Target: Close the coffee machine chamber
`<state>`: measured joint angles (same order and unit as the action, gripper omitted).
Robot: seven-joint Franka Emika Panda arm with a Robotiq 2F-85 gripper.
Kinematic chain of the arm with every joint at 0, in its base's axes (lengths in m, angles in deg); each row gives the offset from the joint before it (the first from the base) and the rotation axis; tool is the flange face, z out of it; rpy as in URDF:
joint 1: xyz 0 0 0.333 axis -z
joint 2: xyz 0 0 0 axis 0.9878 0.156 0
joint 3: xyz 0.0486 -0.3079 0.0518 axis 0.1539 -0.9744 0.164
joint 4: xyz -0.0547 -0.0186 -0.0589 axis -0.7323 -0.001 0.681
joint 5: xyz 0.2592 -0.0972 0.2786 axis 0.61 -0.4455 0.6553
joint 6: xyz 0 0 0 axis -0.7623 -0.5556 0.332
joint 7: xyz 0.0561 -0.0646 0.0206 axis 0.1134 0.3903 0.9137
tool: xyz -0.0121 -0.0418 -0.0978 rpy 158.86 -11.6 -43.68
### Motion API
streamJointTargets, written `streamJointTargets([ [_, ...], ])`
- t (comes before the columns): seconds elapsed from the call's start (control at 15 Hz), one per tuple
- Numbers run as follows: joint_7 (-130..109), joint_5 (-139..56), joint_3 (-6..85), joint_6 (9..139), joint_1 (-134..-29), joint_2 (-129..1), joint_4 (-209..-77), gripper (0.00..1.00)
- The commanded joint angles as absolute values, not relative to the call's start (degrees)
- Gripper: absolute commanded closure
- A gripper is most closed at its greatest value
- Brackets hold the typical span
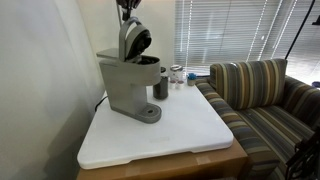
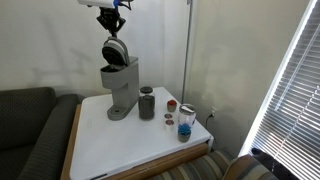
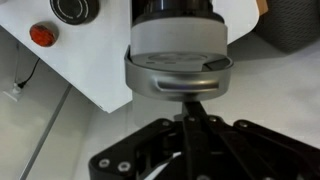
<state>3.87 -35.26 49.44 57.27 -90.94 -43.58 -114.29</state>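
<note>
The grey coffee machine (image 1: 124, 85) stands on the white table, seen in both exterior views (image 2: 119, 88). Its chamber lid (image 1: 136, 41) is raised and tilted back, open (image 2: 115, 50). My gripper (image 1: 127, 8) is right above the lid's top edge (image 2: 111, 20). In the wrist view the lid (image 3: 178, 60) fills the upper middle as a grey rounded cap with a silver rim. My gripper (image 3: 190, 105) has its fingers together, and their tips touch the rim's near edge. The fingers hold nothing.
A dark grey jar (image 2: 147, 103) stands beside the machine, with small jars (image 2: 186, 122) further along the white table (image 2: 120, 150). A striped sofa (image 1: 265, 95) sits by the table, a dark sofa (image 2: 25, 120) on the far side. A pole (image 2: 187, 50) rises behind the table.
</note>
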Motion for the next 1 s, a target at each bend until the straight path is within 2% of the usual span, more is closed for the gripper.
streamJointTargets([
  [0.0,2.7,-34.7,49.2,50.0,-90.2,-44.9,-114.2,1.00],
  [0.93,0.7,-35.6,48.8,31.9,-90.9,-42.3,-109.2,1.00],
])
